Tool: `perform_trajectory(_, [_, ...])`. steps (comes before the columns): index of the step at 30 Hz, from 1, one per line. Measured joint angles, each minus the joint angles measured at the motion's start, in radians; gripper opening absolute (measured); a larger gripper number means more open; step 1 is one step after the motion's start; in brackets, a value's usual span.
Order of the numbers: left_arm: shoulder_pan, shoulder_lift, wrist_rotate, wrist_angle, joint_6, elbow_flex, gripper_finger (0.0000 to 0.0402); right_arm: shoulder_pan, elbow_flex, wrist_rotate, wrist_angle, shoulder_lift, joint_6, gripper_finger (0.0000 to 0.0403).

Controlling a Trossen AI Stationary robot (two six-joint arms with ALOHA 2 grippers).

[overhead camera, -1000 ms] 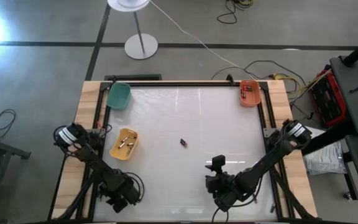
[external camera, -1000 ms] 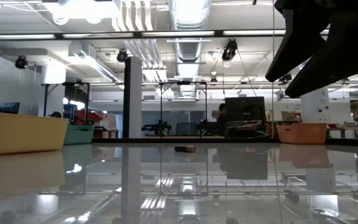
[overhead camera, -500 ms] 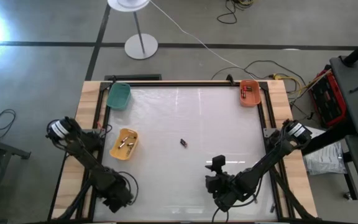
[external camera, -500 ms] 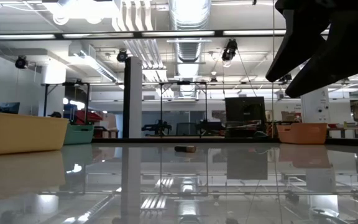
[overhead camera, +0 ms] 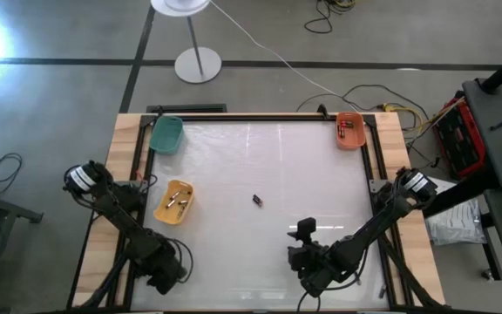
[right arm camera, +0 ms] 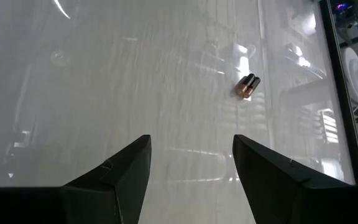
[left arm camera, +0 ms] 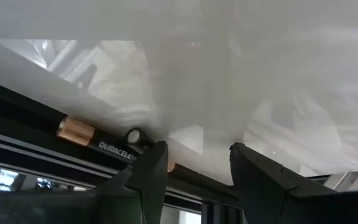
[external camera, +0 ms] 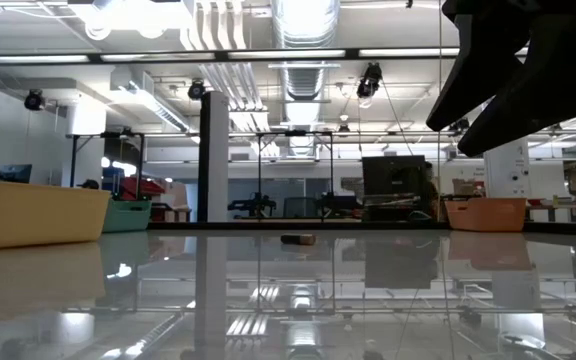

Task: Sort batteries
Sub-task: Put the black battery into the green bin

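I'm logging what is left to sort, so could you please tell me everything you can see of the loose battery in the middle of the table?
The loose battery is a tiny dark cylinder with a coppery end, lying on its side on the glossy white table, near the centre. The right wrist view suggests two cells side by side, though that is hard to confirm. Nothing touches it: the yellow bin sits apart on the left arm's side, and the open right pincer hangs well short of it.

A white table (overhead camera: pixel 277 174) with wooden side edges is carrying three bins: a green bin (overhead camera: pixel 166 133) and an orange bin (overhead camera: pixel 349 130) at the far corners, a yellow bin (overhead camera: pixel 174 201) near the left side. Two batteries (overhead camera: pixel 257 200) are lying together near the middle.
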Motion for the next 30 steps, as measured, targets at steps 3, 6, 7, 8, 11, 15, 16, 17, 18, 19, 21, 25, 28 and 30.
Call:
perform_trajectory(3, [-0.003,-0.001,-0.034,-0.064,0.010,0.056,0.0155,0.000,0.000,0.000,0.005,0.000,0.000,0.0219])
perform_trajectory(6, [-0.005,-0.005,-0.043,-0.189,0.022,0.097,0.0155,0.000,0.000,0.000,0.008,0.000,-0.001,0.0219])
perform_trajectory(7, [-0.005,-0.005,-0.044,-0.233,0.023,0.098,0.0155,0.000,0.000,0.000,0.010,0.000,-0.002,0.0219])
perform_trajectory(8, [-0.006,-0.004,-0.047,-0.254,0.023,0.097,0.0155,0.000,0.000,0.000,0.012,0.000,-0.001,0.0219])
perform_trajectory(11, [-0.006,-0.005,-0.046,-0.222,0.030,0.085,0.0155,0.000,0.000,0.000,0.013,0.000,0.000,0.0219])
perform_trajectory(15, [-0.005,-0.004,-0.046,-0.119,0.019,0.046,0.0155,0.000,0.000,0.000,0.013,0.000,-0.001,0.0219])
perform_trajectory(16, [-0.005,-0.004,-0.045,-0.096,0.012,0.035,0.0155,0.000,0.000,0.000,0.013,0.000,-0.002,0.0219])
perform_trajectory(17, [-0.005,-0.004,-0.041,-0.079,0.007,0.025,0.0155,0.000,0.000,0.000,0.013,0.000,-0.002,0.0219])
perform_trajectory(18, [-0.004,-0.005,-0.040,-0.065,0.004,0.018,0.0155,0.000,0.000,0.000,0.013,0.000,-0.003,0.0219])
perform_trajectory(19, [-0.004,-0.005,-0.042,-0.058,0.004,0.015,0.0155,0.000,0.000,0.000,0.013,0.000,-0.003,0.0219])
perform_trajectory(21, [-0.004,-0.006,-0.044,-0.050,0.004,0.005,0.0155,0.000,0.000,0.000,0.013,0.000,-0.002,0.0219])
perform_trajectory(25, [-0.004,-0.008,-0.041,-0.008,0.003,-0.012,0.0138,0.000,0.000,0.000,0.013,0.000,-0.002,0.0219])
perform_trajectory(28, [-0.004,-0.008,-0.040,0.025,0.017,-0.015,0.0084,0.000,-0.001,0.000,0.013,0.000,-0.002,0.0219])
perform_trajectory(30, [-0.004,-0.008,-0.052,0.029,0.034,-0.013,0.0034,0.000,-0.001,0.000,0.013,0.000,-0.002,0.0219])
